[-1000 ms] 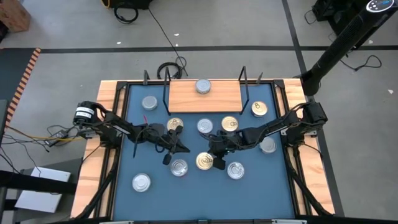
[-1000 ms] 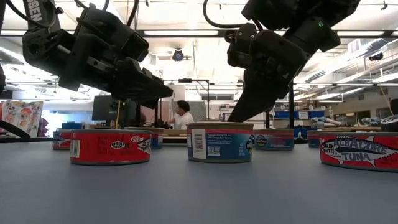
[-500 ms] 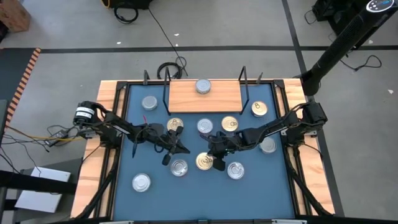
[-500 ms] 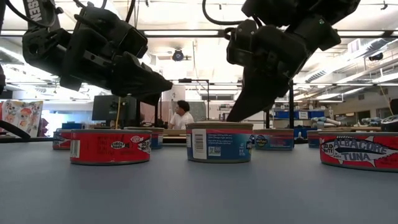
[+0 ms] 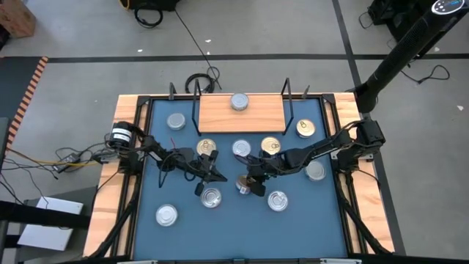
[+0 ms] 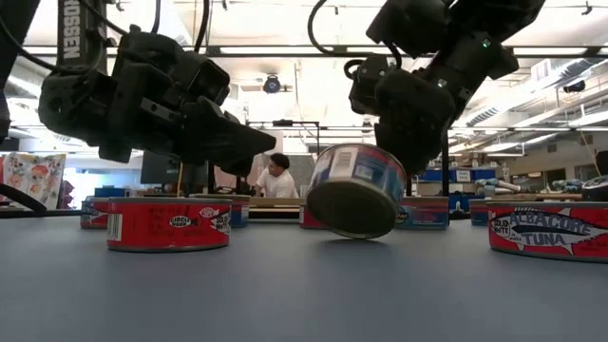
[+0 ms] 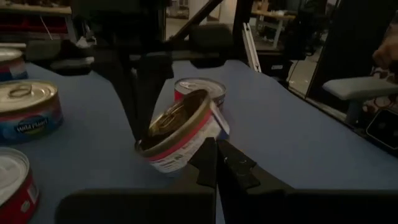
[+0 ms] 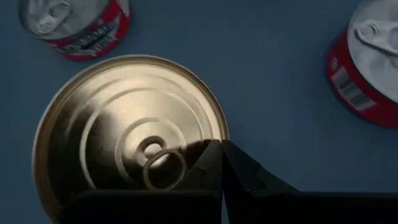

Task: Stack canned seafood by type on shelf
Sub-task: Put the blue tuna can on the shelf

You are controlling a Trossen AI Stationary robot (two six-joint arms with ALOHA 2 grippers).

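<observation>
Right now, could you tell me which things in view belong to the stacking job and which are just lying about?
Job: shelf; silver tin on it; gold-topped tin, hanging tilted from shut right gripper; other tins on the blue mat, like the red-sided tin; shut left gripper nearby.
Lying about: black cable coil behind the shelf; person in the room beyond.

"ALBACORE TUNA" on red tin [image 6: 548, 232]; "Wild Planet" on blue tin [image 7: 28, 113].

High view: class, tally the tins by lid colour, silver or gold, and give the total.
Silver-topped tins: 7
Gold-topped tins: 4
Total: 11
</observation>
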